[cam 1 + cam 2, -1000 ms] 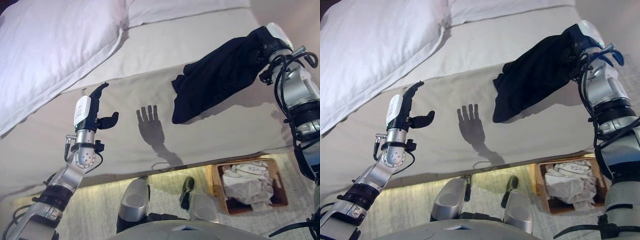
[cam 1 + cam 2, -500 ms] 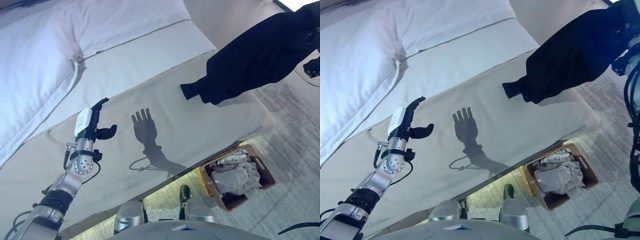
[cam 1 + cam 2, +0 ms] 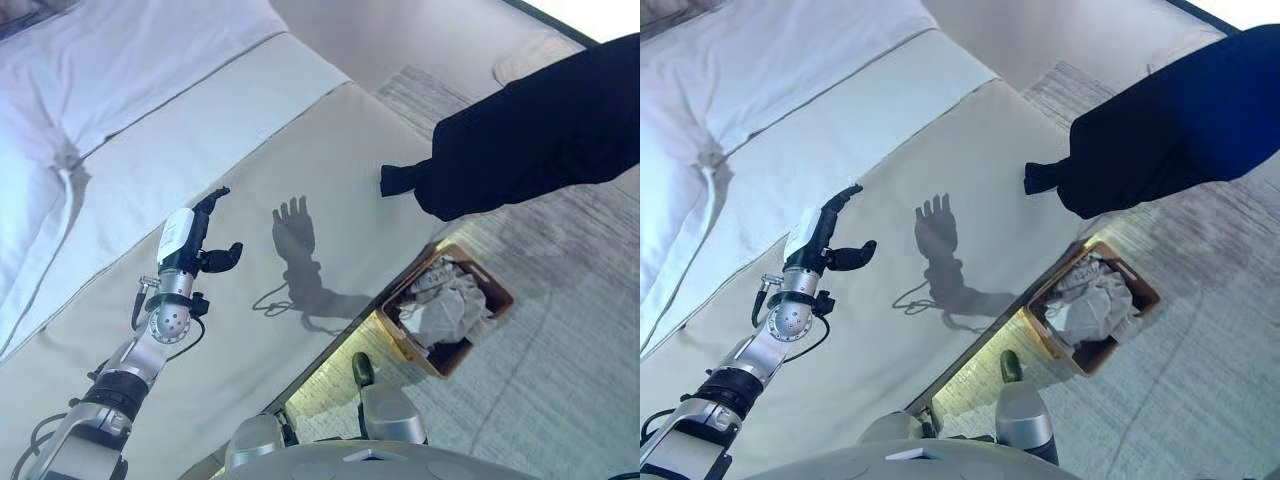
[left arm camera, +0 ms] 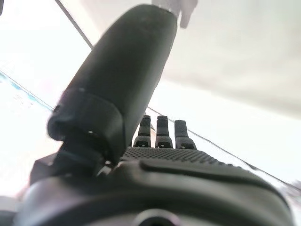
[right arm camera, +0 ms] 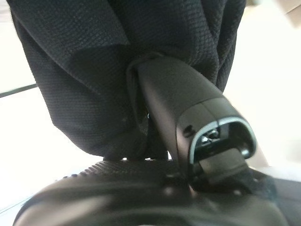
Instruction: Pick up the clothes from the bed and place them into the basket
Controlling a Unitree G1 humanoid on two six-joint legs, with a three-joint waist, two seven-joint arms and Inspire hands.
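Note:
A black garment point(image 3: 530, 140) hangs in the air at the upper right, mostly past the bed's corner and above the floor. My right hand point(image 5: 188, 108) is shut on it, its thumb pinching the black cloth point(image 5: 94, 70). A brown basket point(image 3: 497, 290) stands on the floor beside the bed, below the garment's hanging end, with white clothes point(image 3: 445, 305) in it. My left hand point(image 3: 195, 235) is open and empty, held above the beige bed point(image 3: 300, 140); it also shows in the left wrist view point(image 4: 164, 160).
White pillows point(image 3: 100, 60) lie at the head of the bed on the upper left. A grey striped rug point(image 3: 560, 380) covers the floor around the basket. The bed's edge runs diagonally between my left hand and the basket.
The whole view has swung to the right. The black garment has come off the bed and now hangs mostly past the bed's corner. My left hand stays open.

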